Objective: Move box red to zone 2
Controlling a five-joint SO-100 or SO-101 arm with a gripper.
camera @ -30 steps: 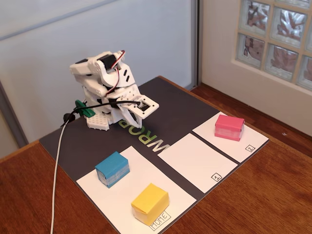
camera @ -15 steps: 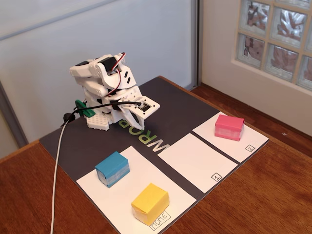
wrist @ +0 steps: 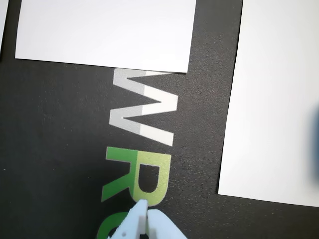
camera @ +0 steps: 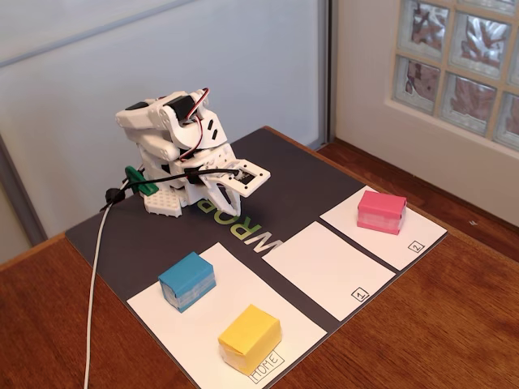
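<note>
Box red (camera: 381, 211) is seen on zone 2 (camera: 413, 229) (far right) | fingers (wrist: 141, 221) are held together, empty, above dark mat (camera: 268, 182) lettering.

Fixed view: dark mat (camera: 154, 235) has big letters printed on it, upside down from this cam, grey "W" then green "RO", rest hidden behind the arm. Wrist view shows same letters on the mat (wrist: 55, 149): grey "W" at top, green "R" under it, next green letter cut off at btm edge. White panel at right, zone 2 (camera: 405, 235), has a small boxed "2" at its near corner. Middle white panel (camera: 328, 267) has a small boxed "1" at its near corner. Big white panel (camera: 203, 324) at front has boxed "HOME" at its near corner, just beside the yellow box (camera: 249, 337). No text readable on the boxes.
</note>
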